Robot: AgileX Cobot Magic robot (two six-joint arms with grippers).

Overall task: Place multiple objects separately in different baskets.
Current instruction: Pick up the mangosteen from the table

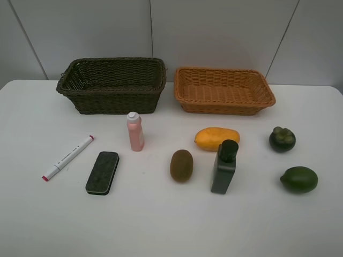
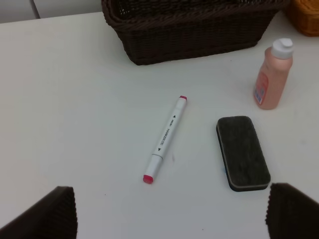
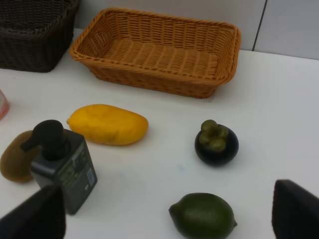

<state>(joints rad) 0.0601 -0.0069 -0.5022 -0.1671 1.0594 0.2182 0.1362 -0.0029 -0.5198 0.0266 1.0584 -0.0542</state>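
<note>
On the white table lie a white marker (image 1: 68,158), black eraser (image 1: 102,172), pink bottle (image 1: 135,131), brown kiwi (image 1: 181,165), yellow mango (image 1: 216,138), dark green bottle (image 1: 224,167), dark mangosteen (image 1: 282,139) and green lime (image 1: 299,179). The dark olive-brown basket (image 1: 111,84) and the orange-tan basket (image 1: 223,90) stand at the back, both empty. My left gripper (image 2: 169,219) is open and empty above the marker (image 2: 166,138) and eraser (image 2: 242,152). My right gripper (image 3: 165,211) is open and empty above the lime (image 3: 202,216) and mangosteen (image 3: 216,144). Neither gripper shows in the exterior view.
A grey panelled wall (image 1: 171,32) rises behind the baskets. The table's (image 1: 171,225) front strip is bare white surface.
</note>
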